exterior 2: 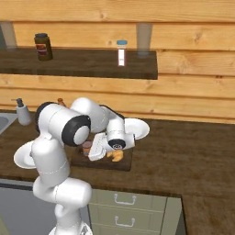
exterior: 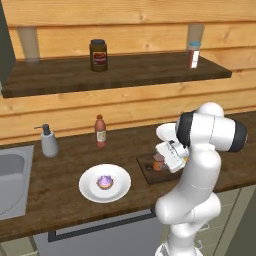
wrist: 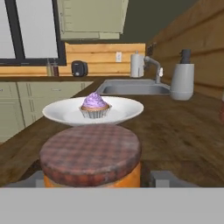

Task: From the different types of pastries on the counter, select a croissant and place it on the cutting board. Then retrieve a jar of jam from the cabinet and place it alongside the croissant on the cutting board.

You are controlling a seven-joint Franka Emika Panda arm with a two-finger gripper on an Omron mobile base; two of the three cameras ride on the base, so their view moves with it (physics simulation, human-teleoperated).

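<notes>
The jar of jam (wrist: 92, 153), orange with a brown checked lid, stands on the dark cutting board (exterior: 145, 173) between my fingertips. My gripper (exterior: 163, 161) reaches in level with the counter (exterior: 60, 165), its fingers (wrist: 162, 178) close beside the jar's sides; contact is unclear. The golden croissant (exterior 2: 115, 156) lies on the same board (exterior 2: 125, 164), just right of the jar (exterior 2: 86, 147). Left of the board, the purple-frosted cupcake (exterior: 105, 181) sits on a white plate (exterior: 90, 192). A strip of the grey-green cabinet (exterior: 4, 45) shows at the top left edge.
A soap dispenser (exterior: 49, 141) and sink (exterior: 10, 175) lie at the left. A slim red-brown bottle (exterior: 100, 131) stands by the wall. The plank shelf (exterior: 125, 72) carries a dark labelled jar (exterior: 98, 55) and a shaker (exterior: 193, 54). Another white plate (exterior 2: 140, 128) sits behind the board.
</notes>
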